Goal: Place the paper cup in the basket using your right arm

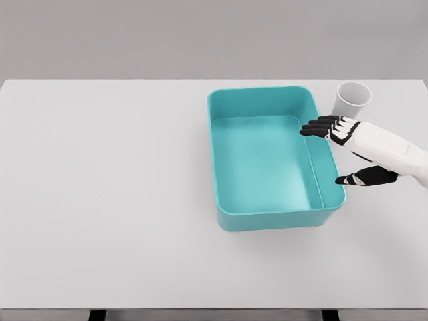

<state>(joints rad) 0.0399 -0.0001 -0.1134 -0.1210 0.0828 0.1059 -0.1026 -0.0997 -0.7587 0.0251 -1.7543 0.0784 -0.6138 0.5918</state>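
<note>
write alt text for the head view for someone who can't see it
A white robot right hand with black fingers spread open reaches over the right rim of an empty teal basket, holding nothing. A white paper cup stands upright on the white table just behind the hand, beside the basket's far right corner.

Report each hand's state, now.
Left hand: not in view.
Right hand: open, holding nothing, beside the paper cup.

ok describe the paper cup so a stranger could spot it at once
Find the teal basket on the white table. Just past its far right corner stands the paper cup, upright, beyond the right hand. It is the only small white round thing there.
</note>
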